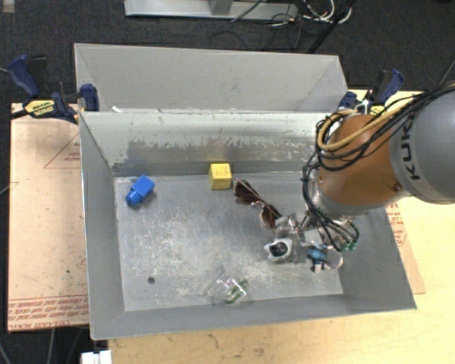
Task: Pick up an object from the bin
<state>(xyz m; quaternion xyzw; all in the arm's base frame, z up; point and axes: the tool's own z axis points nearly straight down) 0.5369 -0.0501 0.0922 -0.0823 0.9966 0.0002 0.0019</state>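
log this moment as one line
arm low in bin, view-right front | nearest: brown sunglasses | also: yellow block, blue piece, clear wrapper

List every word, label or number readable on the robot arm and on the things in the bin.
"KU": on the grey arm, rest of the word hidden.
Yellow block, blue block, sunglasses, clear plastic piece: no writing visible.
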